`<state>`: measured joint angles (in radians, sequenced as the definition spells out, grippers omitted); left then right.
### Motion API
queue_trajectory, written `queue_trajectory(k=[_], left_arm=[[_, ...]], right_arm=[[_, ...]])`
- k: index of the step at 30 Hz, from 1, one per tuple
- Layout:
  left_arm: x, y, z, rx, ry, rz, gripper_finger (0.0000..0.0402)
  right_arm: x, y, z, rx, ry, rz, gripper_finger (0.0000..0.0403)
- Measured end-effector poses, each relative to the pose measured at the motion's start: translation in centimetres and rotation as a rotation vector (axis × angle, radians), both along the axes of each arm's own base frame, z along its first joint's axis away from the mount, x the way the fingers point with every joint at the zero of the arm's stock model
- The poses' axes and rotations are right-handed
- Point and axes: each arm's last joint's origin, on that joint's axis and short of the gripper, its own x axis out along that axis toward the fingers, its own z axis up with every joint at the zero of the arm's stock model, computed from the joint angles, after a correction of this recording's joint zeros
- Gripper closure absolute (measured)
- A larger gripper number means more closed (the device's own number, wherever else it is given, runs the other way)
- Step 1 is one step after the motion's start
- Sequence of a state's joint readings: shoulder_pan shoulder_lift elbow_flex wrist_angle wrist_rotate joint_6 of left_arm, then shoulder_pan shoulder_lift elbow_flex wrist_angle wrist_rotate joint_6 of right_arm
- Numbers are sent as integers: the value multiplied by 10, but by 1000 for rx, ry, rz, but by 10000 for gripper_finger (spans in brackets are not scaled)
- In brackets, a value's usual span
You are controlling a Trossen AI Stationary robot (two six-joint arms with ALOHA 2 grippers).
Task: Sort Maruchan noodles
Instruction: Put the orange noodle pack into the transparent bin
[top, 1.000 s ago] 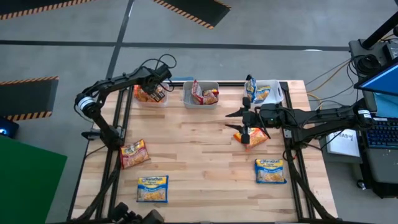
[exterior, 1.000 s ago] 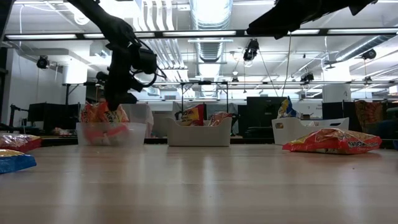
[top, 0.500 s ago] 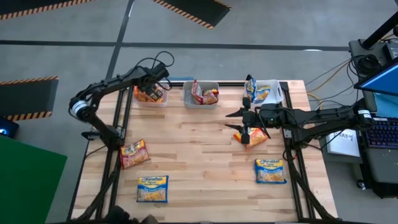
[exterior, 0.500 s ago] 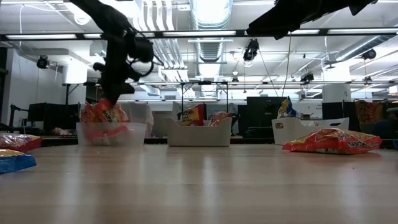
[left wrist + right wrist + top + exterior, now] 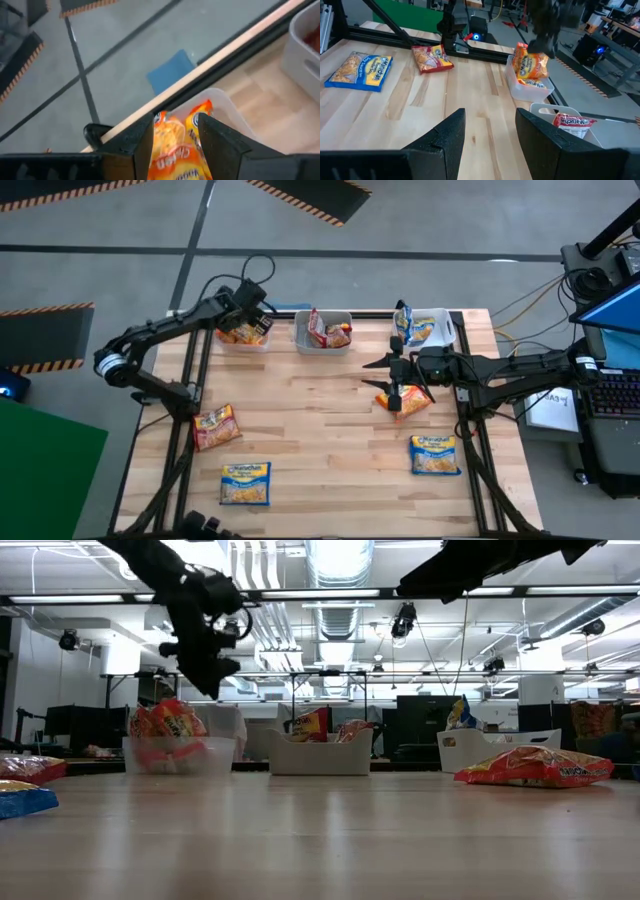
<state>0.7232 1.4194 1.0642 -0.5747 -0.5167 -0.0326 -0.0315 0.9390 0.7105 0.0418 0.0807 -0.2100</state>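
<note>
Left gripper [image 5: 252, 315]: it hangs above the clear plastic bin [image 5: 243, 339] at the far left corner of the light wooden table [image 5: 330, 440]. Its two dark fingers [image 5: 130, 137] are spread and hold nothing.
Orange packets in the clear bin: the crinkly orange noodle packets [image 5: 175, 145] stand in the bin. In the left wrist view they show in the gap between the fingers, but lower, not touched.
Right gripper [image 5: 397, 384]: it hovers over the table's right half, fingers [image 5: 447, 132] apart and empty, high above an orange flat packet [image 5: 408, 401] that lies on the wood.
Grey middle bin [image 5: 323, 332]: it holds red packets [image 5: 318, 327] and stands beside the clear bin.
White right bin [image 5: 432, 328]: at the far right corner, with a blue-and-yellow packet [image 5: 417, 330] standing in it.
Loose packets on the table: one red flat packet [image 5: 215, 426] near the left edge, one blue-and-yellow flat packet [image 5: 245, 483] at the near left, another blue-and-yellow one [image 5: 435, 454] at the near right. All lie well apart from both grippers.
</note>
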Motion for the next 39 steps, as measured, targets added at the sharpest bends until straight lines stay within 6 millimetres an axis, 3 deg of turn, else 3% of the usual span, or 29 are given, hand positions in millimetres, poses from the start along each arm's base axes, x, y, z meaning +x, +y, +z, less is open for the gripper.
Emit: queue_trajectory(k=[9,12,17,23,26,30,35,39], left_arm=[[-9,-3,-71,-8,106,127,288],[-9,-3,-86,-3,98,130,296],[-5,-5,-80,-18,80,119,305],[2,-12,-38,-1,63,60,308],[7,-31,-19,22,16,-7,308],[17,-75,0,12,-136,-230,308],[21,-138,14,-15,-239,-670,308],[14,-180,15,2,-259,-1025,308]], right_arm=[[0,0,0,-9,1,3,239],[0,0,0,-10,1,3,239],[0,0,0,-10,1,3,239],[0,0,0,21,-3,-6,239],[1,0,-1,94,-7,-26,239],[5,0,-11,278,28,-85,239],[12,-2,-35,519,153,-206,245],[13,-4,-49,701,369,-345,259]])
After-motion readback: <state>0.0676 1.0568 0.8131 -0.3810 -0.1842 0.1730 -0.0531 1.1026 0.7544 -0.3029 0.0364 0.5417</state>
